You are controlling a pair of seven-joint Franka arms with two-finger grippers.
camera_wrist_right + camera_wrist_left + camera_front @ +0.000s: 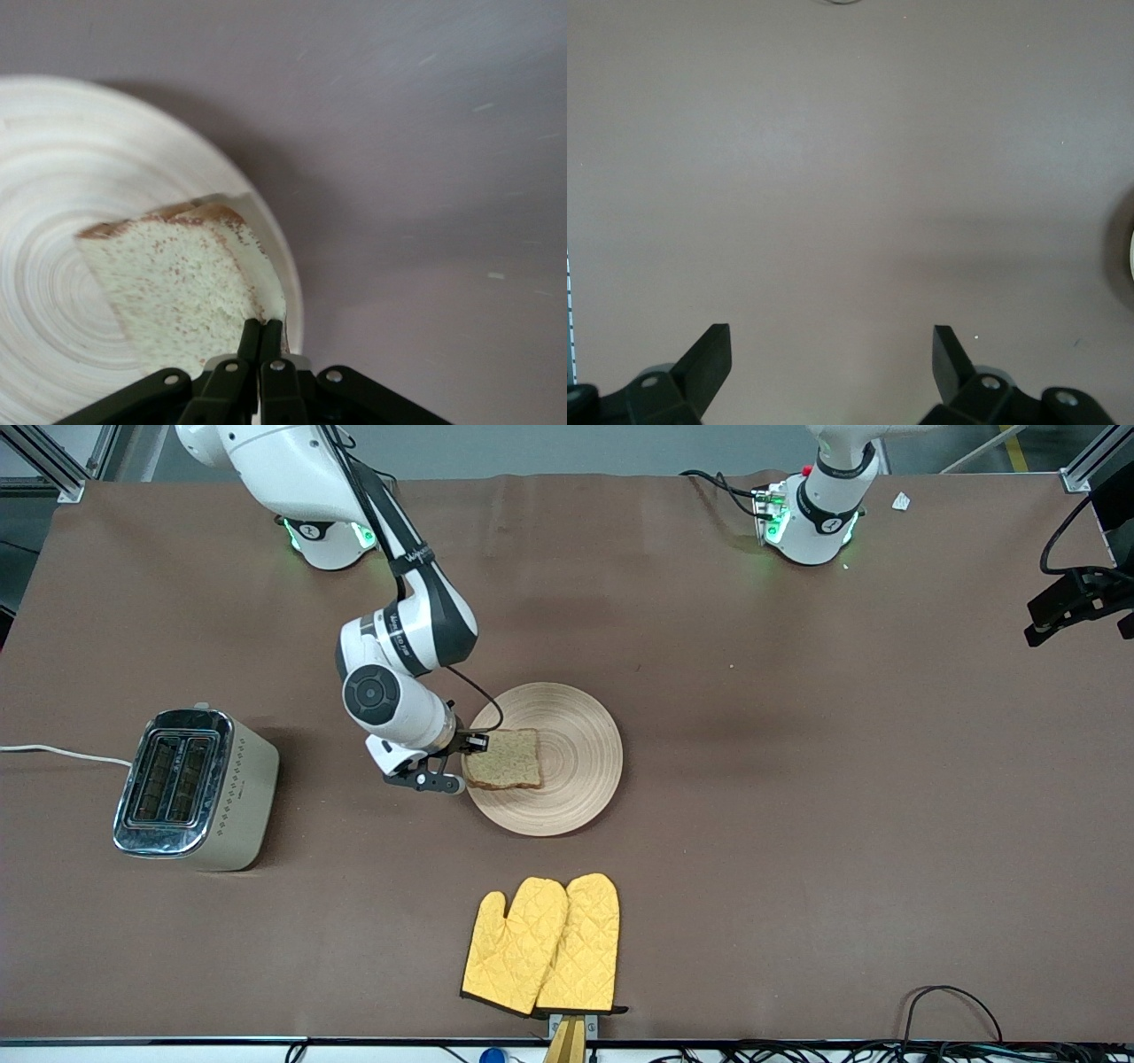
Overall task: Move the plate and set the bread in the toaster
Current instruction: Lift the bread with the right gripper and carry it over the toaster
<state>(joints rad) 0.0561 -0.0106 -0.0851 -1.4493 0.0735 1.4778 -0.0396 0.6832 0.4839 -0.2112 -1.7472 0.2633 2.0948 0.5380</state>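
Toaster (197, 788): you have it at the right arm's end of the table, well apart from the plate, both slots up and nothing in them. White cord (62, 754) trails off its end toward the table edge.

Right gripper (461, 763): at the plate's rim on the side facing the toaster. Its fingers (251, 341) are pinched nearly together on the edge of the bread (504, 759) (the right wrist view shows the crust corner caught between them). The slice looks slightly raised off the plate (567, 779) at the gripped end; you can't tell for sure whether the other end rests on the wood.

Plate: mid-table, toward the left arm's end from the toaster. Whether the "move plate" step counts as done you cannot judge from its position alone.

Oven mitts (542, 946): a yellow pair, nearer the front camera than the plate, untouched.

Left gripper (833, 350): wide open, holding nothing, over bare table; the arm waits.

Progress, as a judgement: bread is grasped, not yet carried. Left to do: lift, carry across to the toaster, turn the slice edge-down, lower into a slot.
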